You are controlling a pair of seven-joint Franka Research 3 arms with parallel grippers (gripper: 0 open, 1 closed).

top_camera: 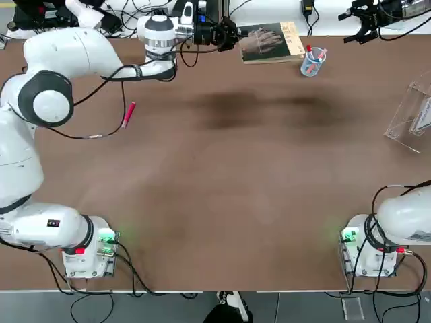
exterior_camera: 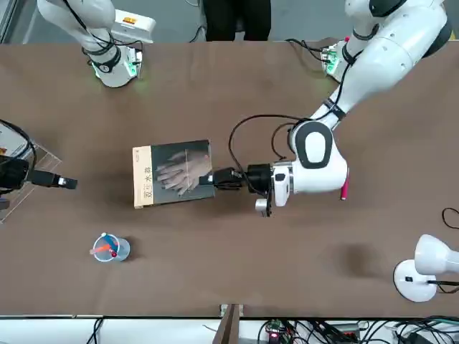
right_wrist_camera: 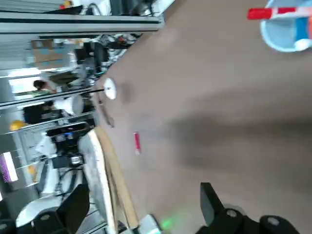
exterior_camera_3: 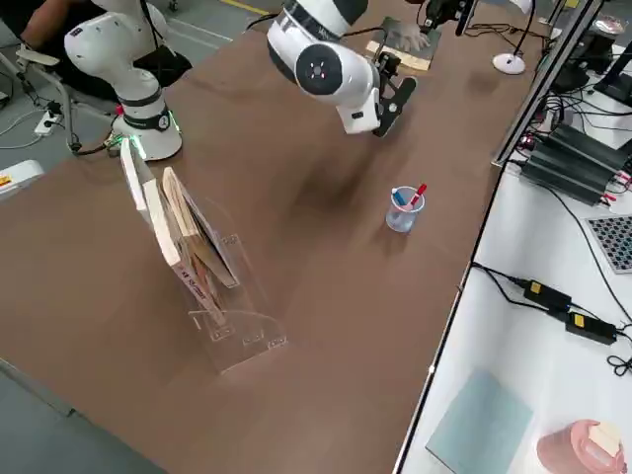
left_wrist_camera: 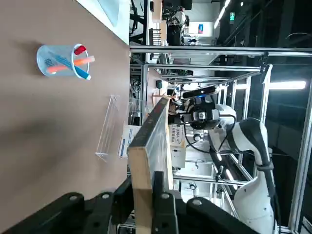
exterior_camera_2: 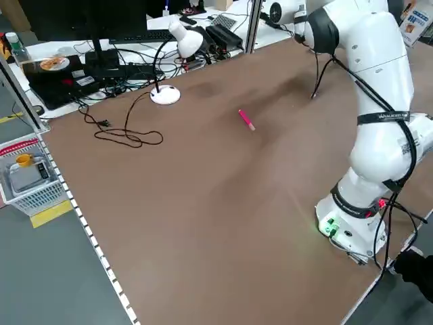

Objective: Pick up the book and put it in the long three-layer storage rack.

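The book [top_camera: 269,42] has a dark cover with a pale hand and a tan strip. It hangs roughly flat above the far side of the table. My left gripper [top_camera: 229,33] is shut on its near-left edge, which shows in the front view too [exterior_camera: 219,177]. In the left wrist view the book [left_wrist_camera: 151,141] stands edge-on between the fingers. The clear storage rack [top_camera: 407,114] sits at the right edge of the table, with a few books leaning in it [exterior_camera_3: 212,286]. My right gripper [top_camera: 360,27] hovers open and empty near the far side, to the right of the book.
A clear pen cup [top_camera: 312,62] with red and blue pens stands just right of the book. A pink pen [top_camera: 128,114] lies on the left half of the table. A white desk lamp [exterior_camera: 423,265] stands at the far left corner. A person stands behind the arms' bases.
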